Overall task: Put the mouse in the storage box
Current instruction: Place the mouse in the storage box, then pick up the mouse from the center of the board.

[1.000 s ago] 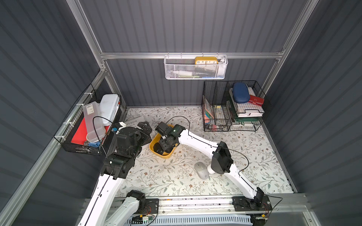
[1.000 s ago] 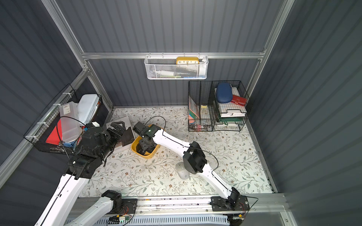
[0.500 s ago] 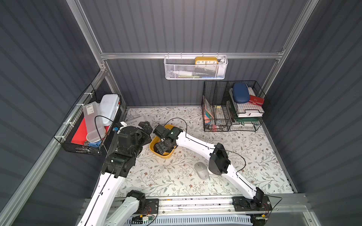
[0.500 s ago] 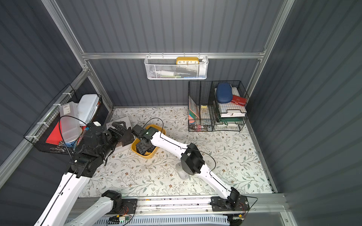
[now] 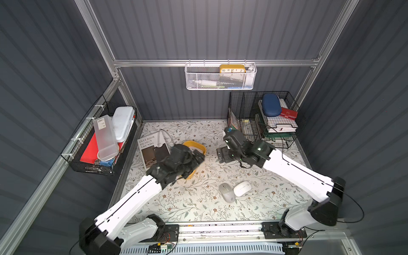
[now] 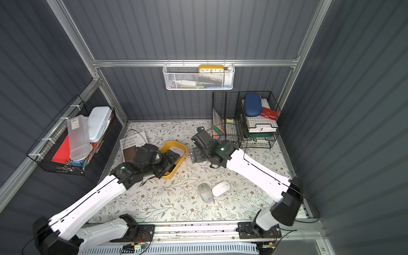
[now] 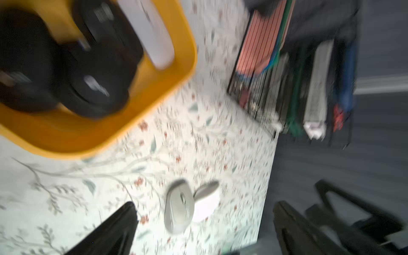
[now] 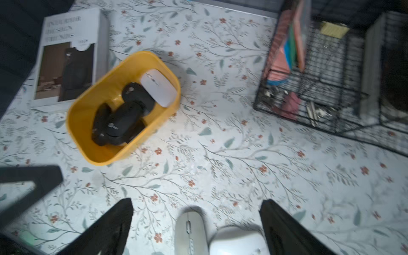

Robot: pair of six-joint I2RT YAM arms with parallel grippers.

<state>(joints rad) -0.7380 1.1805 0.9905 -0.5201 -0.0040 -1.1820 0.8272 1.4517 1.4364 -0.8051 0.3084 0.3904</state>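
Left gripper (image 7: 204, 206) and right gripper (image 8: 196, 202) gape empty; two mice (image 5: 227, 192) (image 5: 242, 188) outside storage box (image 8: 103, 157) (white mouse (image 8: 159, 87) inside).

The right gripper (image 8: 196, 202) is hanging over the flowered tabletop (image 8: 220, 154) with its two black fingers (image 8: 106, 229) spread wide, gripping nothing. Below and between them a grey mouse (image 8: 189, 231) and a white mouse (image 8: 237, 240) are lying side by side, touching. Further off, the yellow storage box (image 8: 77, 130) is sitting just beside a book (image 8: 68, 57), holding a flat white mouse (image 8: 159, 87) and black mice (image 8: 123, 117). A black wire basket (image 8: 331, 77) is standing well apart from it.
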